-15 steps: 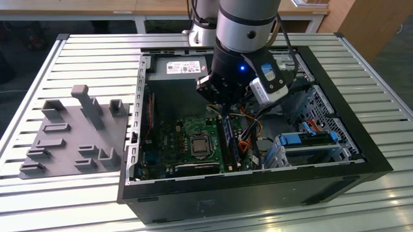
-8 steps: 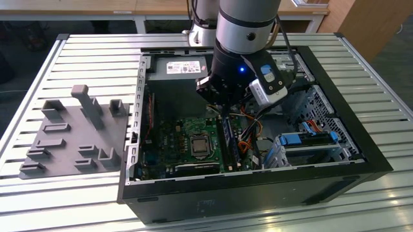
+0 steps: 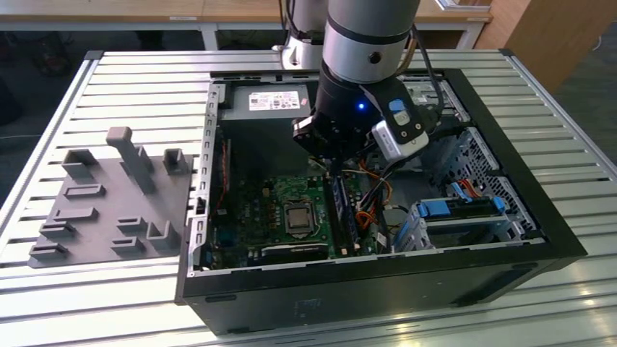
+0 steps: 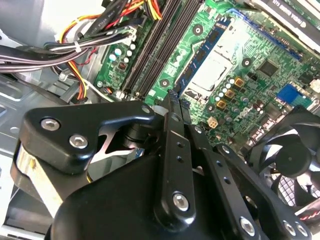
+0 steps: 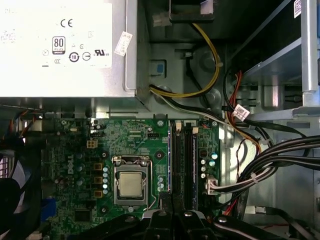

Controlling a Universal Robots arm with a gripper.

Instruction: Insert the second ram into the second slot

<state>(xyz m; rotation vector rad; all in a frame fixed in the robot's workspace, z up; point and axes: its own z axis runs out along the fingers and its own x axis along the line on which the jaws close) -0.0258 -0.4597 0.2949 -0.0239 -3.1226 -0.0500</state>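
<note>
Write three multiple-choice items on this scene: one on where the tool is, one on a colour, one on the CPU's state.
1. The tool is:
A. over the grey fixture
B. inside the case, over the board
C. above the bare table

2. The board is:
A. red
B. green
C. white

3. The CPU is:
A. bare, nothing mounted on it
B. under a cooler
C. lying out on the table

Answers:
1 B: in the exterior view the arm reaches down into the case.
2 B: both wrist views show green.
3 A: its metal lid shows plainly in the first wrist view.
</note>
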